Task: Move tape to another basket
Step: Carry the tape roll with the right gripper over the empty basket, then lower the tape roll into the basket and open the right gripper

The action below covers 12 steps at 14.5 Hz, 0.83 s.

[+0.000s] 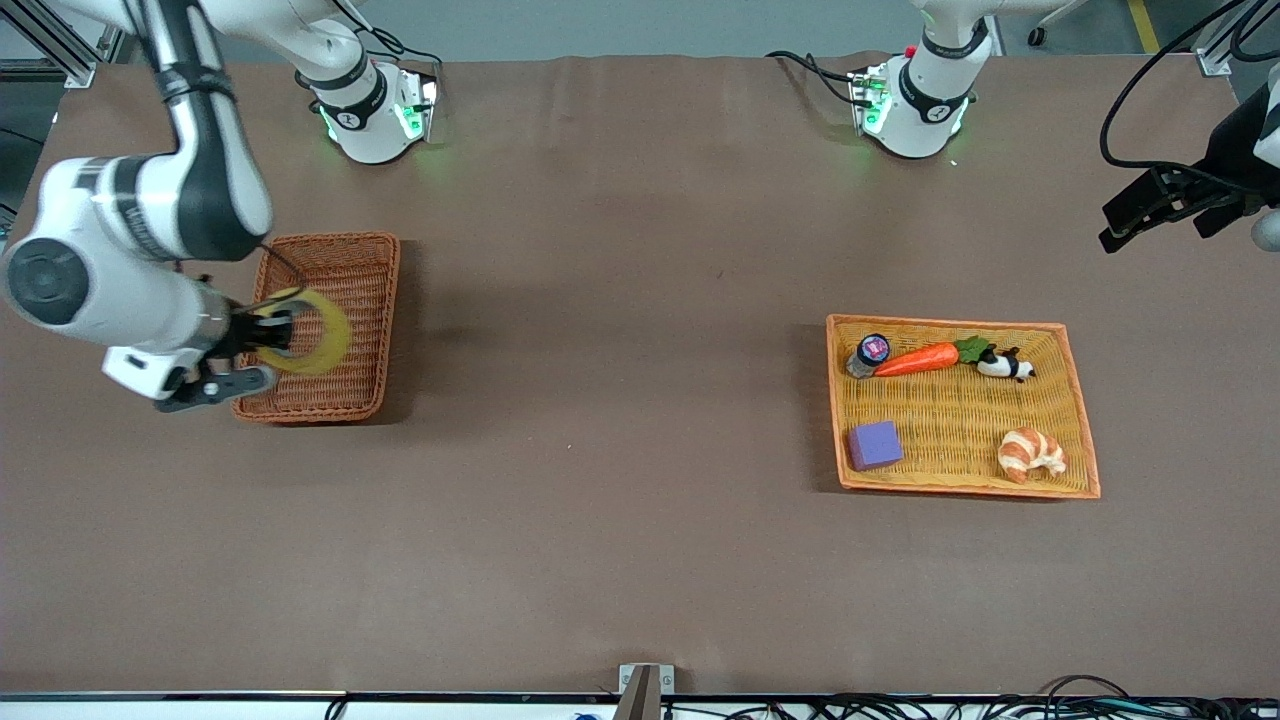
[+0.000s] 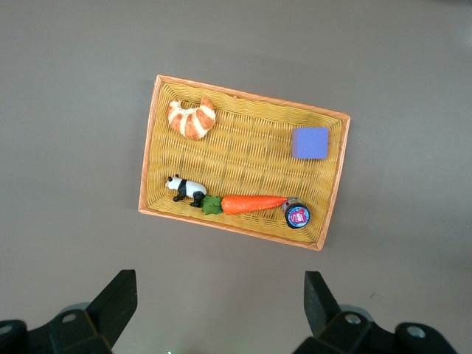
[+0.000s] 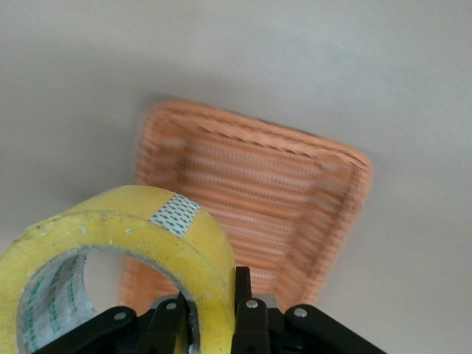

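Note:
The tape [image 1: 322,335], a yellowish ring-shaped roll, hangs in my right gripper [image 1: 280,335] above the reddish-brown woven basket [image 1: 345,262], over the edge of it at the right arm's end of the table. In the right wrist view the right gripper [image 3: 214,287] is shut on the wall of the tape [image 3: 133,228], one finger inside the hole and one outside, and the basket [image 3: 287,184] lies below with nothing in it. My left gripper [image 1: 1120,232] is open and empty, held high at the left arm's end of the table; its open jaws show in the left wrist view [image 2: 219,287].
An orange-yellow woven tray [image 1: 950,322] lies toward the left arm's end and holds a carrot [image 1: 918,359], a toy panda [image 1: 1005,365], a croissant [image 1: 1032,452], a purple cube [image 1: 875,444] and a small jar [image 1: 872,350]. The tray [image 2: 147,158] also shows in the left wrist view.

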### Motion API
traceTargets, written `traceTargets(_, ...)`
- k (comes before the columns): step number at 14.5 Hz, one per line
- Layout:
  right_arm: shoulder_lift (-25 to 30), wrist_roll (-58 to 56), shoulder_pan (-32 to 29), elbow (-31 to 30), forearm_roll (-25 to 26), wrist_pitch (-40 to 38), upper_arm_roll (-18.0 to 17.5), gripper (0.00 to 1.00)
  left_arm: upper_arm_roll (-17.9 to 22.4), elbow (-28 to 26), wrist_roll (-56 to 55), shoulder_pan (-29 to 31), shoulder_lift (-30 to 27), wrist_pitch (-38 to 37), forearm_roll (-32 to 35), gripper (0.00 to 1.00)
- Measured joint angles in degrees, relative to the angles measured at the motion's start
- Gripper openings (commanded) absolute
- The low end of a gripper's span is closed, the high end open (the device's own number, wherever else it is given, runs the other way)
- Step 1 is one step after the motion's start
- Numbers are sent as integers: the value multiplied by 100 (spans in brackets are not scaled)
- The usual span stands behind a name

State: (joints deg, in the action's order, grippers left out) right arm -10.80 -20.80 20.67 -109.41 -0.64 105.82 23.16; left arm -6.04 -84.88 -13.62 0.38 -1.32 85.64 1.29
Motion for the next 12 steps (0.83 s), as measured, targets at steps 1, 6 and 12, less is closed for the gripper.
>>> traceTargets(1, -4, -351, -14, -176, 0, 151, 234, 0, 0, -4, 0, 0, 1, 0, 0, 100)
traceTargets(6, 12, -1053, -13, -1593, -13, 1908, 636, 1, 12, -19, 0, 8, 4, 0, -3, 100)
traceTargets(12, 12, -1053, 90, -2783, -169, 3612, 607, 2, 38, -21, 2, 46, 4, 2, -3, 100)
